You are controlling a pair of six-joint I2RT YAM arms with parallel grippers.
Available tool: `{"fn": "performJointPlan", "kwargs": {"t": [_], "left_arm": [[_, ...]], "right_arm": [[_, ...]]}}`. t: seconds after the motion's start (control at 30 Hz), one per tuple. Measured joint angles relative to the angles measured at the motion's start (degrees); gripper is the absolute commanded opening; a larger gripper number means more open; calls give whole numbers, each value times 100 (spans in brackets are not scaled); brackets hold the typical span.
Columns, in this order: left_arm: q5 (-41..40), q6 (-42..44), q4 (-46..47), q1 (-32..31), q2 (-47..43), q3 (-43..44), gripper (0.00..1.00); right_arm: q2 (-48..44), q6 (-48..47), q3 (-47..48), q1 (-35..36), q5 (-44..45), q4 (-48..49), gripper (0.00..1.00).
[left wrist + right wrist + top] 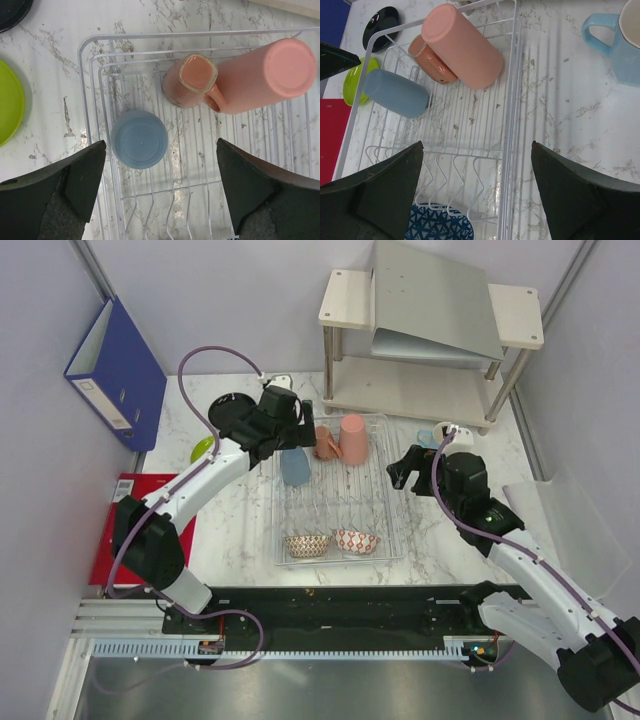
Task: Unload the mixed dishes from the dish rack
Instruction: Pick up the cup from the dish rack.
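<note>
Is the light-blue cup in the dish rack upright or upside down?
Upside down: the left wrist view shows the light-blue cup with its closed base facing up.

Blue binder [118, 372], beige 2-tier shelf [345, 298], red mat [103, 558], marble table [235, 530]

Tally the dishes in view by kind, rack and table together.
Plates: 2, black plate, green plate, both on table.
Cups: 2, blue cup, pink cup, in rack.
Mugs: 2, pink mug in rack, blue mug on table.
Bowls: 2, red bowl, brown bowl, in rack.
Total: 8.
</note>
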Motion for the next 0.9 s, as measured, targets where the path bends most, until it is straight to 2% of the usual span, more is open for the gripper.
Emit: {"fn": "performJointPlan", "kwargs": {"t": [0.43, 0.53, 0.63, 0.67, 0.83, 0.9], "left_arm": [[59, 61, -79, 0, 621, -245, 93], [66, 59, -90, 0, 734, -313, 89], [136, 57, -85, -2, 800, -343, 80], [166, 55, -83, -2, 815, -352, 73], [208, 61, -61, 2, 820, -400, 59], [210, 70, -42, 2, 820, -400, 50]], "right_arm": [[146, -22, 0, 2, 2, 111, 96], [140, -22, -2, 2, 4, 127, 95], [131, -26, -2, 2, 13, 133, 95], [131, -31, -2, 2, 26, 138, 95], [131, -42, -2, 2, 46, 164, 95], [131, -42, -15, 2, 46, 177, 95]]}}
